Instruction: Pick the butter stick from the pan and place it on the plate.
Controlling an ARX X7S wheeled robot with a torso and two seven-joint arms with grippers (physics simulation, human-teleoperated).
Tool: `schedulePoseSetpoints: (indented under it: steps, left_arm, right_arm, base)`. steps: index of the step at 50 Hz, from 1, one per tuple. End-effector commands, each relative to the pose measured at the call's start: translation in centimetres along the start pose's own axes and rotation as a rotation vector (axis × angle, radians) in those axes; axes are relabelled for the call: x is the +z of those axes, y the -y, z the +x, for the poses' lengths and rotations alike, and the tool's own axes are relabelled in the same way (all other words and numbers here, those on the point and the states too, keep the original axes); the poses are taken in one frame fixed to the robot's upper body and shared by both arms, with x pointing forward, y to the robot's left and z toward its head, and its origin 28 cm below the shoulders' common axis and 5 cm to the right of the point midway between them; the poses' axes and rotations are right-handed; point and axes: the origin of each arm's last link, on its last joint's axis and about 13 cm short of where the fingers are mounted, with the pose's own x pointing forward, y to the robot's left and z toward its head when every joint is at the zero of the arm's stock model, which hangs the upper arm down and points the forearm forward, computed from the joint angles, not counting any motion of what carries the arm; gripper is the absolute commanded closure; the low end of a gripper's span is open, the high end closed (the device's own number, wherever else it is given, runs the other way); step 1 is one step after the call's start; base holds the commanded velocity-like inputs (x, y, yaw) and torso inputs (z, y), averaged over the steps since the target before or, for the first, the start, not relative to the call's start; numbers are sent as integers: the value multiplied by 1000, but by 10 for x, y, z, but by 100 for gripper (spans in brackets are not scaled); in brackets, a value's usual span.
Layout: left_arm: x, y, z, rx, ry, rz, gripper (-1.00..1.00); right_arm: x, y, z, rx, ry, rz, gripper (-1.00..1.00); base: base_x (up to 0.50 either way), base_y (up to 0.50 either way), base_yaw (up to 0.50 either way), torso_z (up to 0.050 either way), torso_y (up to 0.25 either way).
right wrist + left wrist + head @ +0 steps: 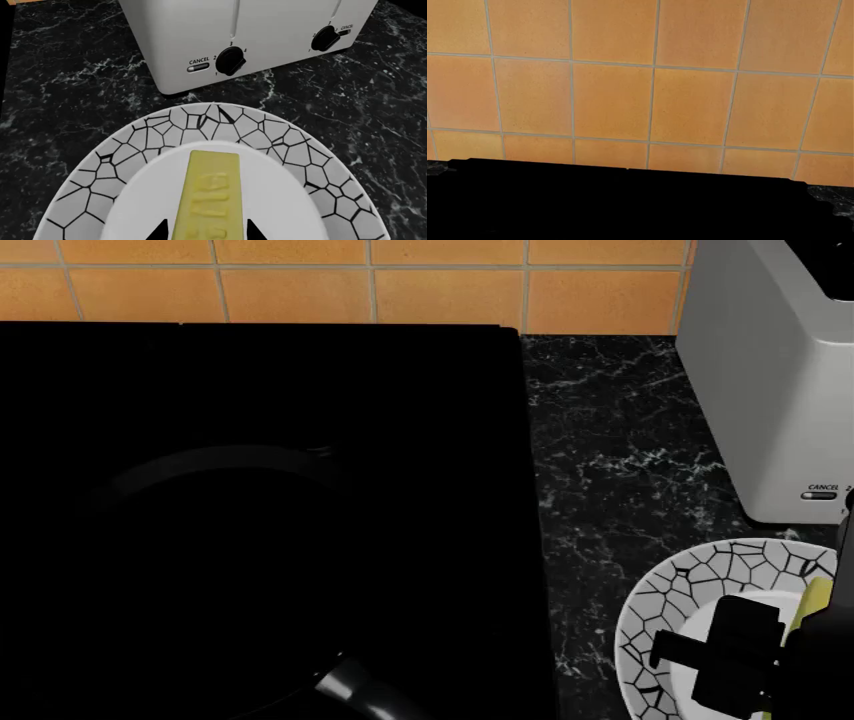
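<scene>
The butter stick (207,195) is a pale-yellow bar held just above the plate (200,125). My right gripper (205,231) is over the plate, one black fingertip on each side of the stick, gripping it. In the head view the plate (667,610) is at the lower right, with the butter stick (815,602) beside the right arm (727,650). The pan (214,465) shows only as a faint rim on the black stove, with its handle (367,695) at the bottom. My left gripper is out of view.
A white toaster (774,370) with dials stands just behind the plate; it also shows in the right wrist view (233,40). The black marble counter (601,470) lies between the stove and the toaster. An orange tiled wall (647,90) rises behind the stove.
</scene>
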Motion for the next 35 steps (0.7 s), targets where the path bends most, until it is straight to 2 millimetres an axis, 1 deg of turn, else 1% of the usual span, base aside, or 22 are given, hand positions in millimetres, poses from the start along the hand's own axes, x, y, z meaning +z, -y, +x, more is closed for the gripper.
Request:
schedulePoseSetpoints:
  steps: [1,12,13,35]
  left_arm:
    - [-1,-1,0,4,-1,0,-100]
    - [-2,0,-1,1,-2,0,-100]
    - [-2,0,-1,1,-3,0,-100]
    - [-5,-1,-3,1,-16,1,-100]
  right_arm:
    - [0,1,1,1,11,-4,100]
    - [-1,5,0,7,12,9,100]
    - [-1,5,0,6,13,10,-100]
    - [3,7,-5,20,31,26,-100]
  base:
    - [0,0,0,0,0]
    - [0,0,0,0,0]
    - [0,0,-3,0,0]
    - [0,0,0,0,0]
